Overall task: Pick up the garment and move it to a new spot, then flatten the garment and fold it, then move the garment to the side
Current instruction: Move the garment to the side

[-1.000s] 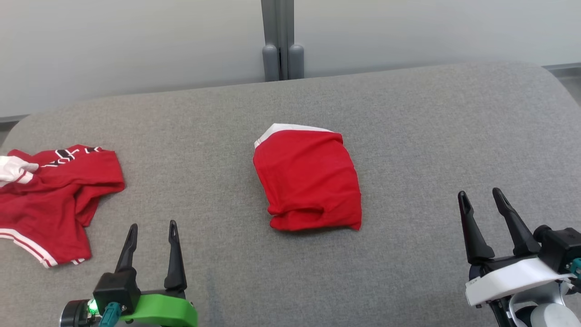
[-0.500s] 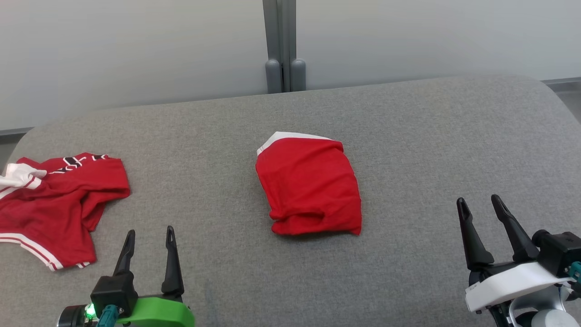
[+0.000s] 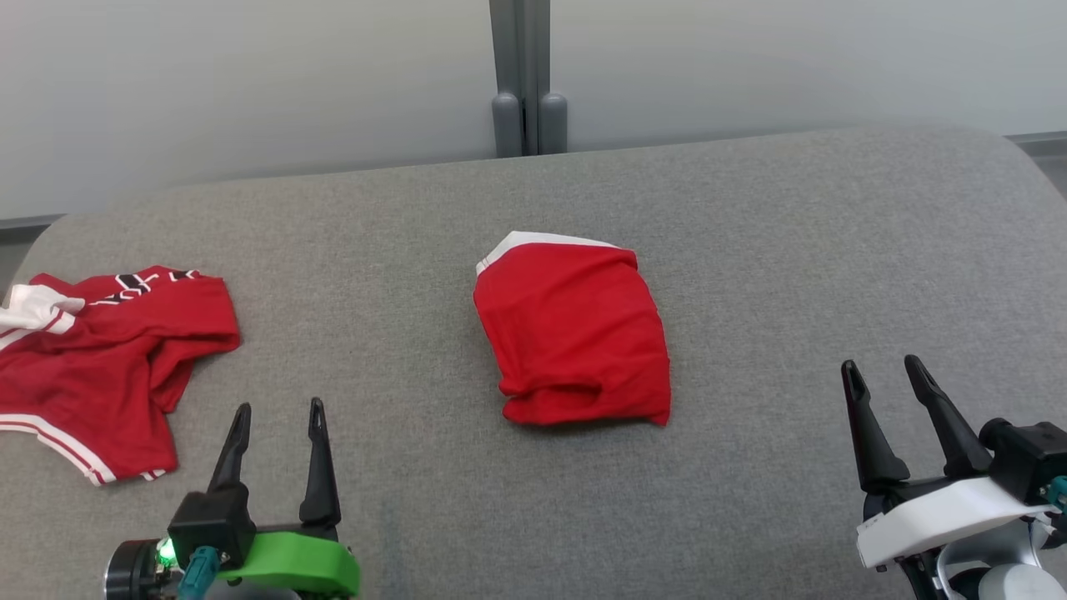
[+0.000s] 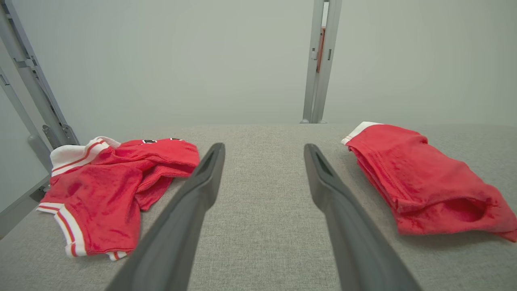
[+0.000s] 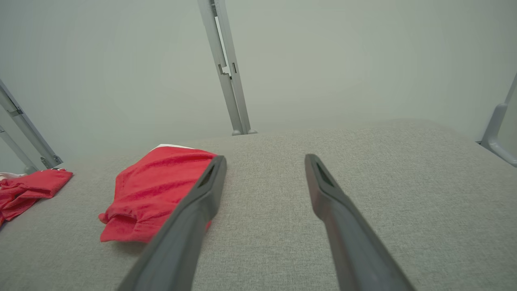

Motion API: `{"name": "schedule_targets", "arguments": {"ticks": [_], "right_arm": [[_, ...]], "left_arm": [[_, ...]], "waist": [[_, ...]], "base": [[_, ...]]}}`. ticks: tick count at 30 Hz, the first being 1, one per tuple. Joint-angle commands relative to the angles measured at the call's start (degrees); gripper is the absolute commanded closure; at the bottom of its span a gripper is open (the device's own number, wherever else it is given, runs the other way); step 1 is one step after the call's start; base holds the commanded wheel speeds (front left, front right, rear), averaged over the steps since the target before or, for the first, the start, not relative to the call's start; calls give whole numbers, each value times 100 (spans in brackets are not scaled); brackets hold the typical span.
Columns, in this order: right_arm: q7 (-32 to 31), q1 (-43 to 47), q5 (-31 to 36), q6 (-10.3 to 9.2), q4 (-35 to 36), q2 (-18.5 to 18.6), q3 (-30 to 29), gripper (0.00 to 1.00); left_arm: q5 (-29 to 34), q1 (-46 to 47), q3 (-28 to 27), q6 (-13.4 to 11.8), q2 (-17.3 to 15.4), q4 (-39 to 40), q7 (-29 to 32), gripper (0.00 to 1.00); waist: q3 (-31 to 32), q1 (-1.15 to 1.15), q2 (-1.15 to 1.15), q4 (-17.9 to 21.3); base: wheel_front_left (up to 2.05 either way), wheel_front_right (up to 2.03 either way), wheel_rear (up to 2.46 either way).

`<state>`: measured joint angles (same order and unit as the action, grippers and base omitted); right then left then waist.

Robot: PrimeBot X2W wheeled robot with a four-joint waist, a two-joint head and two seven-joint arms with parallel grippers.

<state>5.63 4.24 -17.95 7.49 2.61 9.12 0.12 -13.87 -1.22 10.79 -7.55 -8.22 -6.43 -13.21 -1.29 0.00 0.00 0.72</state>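
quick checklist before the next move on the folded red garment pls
1. left gripper open and empty: ok
2. right gripper open and empty: ok
3. folded garment lies compact in the middle of the pad: ok
4. crumpled garment lies apart from it, at the left: ok
5. a gripper touching the folded garment: not ok, both are short of it
6. fold tidy underneath: cannot tell
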Motion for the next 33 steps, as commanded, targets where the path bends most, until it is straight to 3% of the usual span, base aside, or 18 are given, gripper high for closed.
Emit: {"name": "schedule_targets", "arguments": {"ticks": [1, 9, 16, 27, 28, 29, 30, 31, 33], "right_arm": [[6, -116, -32, 1, 4, 40, -8, 0], [-65, -720, -237, 1, -421, 387, 202, 0], [-65, -1641, -548, 1, -1329, 553, 903, 0], [-73, -2627, -1270, 1, -3051, 645, 1788, 0], [-103, -2656, -1348, 1, -3164, 659, 1885, 14], [-129, -2664, -1434, 1, -3237, 656, 1966, 50], [-101, -2700, -1501, 1, -3295, 671, 2054, 80], [-66, -2732, -1562, 1, -3324, 686, 2120, 100], [38, -2827, -1647, 1, -3366, 733, 2236, 100]], "left_arm": [[46, 176, 1, 21, -63, 27, -38, 0], [176, 789, 190, 91, 63, 195, -107, 0], [234, 1247, 323, 127, 228, 138, -186, 0], [259, 1441, 353, 161, 386, 116, -201, 0], [271, 1444, 337, 162, 391, 120, -201, 0], [282, 1448, 326, 166, 394, 123, -202, 0], [297, 1462, 321, 179, 399, 125, -202, 0], [310, 1473, 313, 182, 401, 130, -202, 0], [347, 1486, 300, 183, 401, 144, -202, 0]], "waist": [[-149, 0, 0, -107], [-974, 0, 0, -680], [-1499, 0, 0, -1097], [-1701, 0, 0, -1236], [-1708, 0, 0, -1212], [-1713, 0, 0, -1185], [-1722, 0, 0, -1154], [-1727, 0, 0, -1118], [-1738, 0, 0, -1033]], "base": [[0, 0, 0], [0, 0, 0], [0, 0, 0], [0, 0, 0], [0, 0, 0], [0, 0, 0], [0, 0, 0], [0, 0, 0], [0, 0, 0]]}}
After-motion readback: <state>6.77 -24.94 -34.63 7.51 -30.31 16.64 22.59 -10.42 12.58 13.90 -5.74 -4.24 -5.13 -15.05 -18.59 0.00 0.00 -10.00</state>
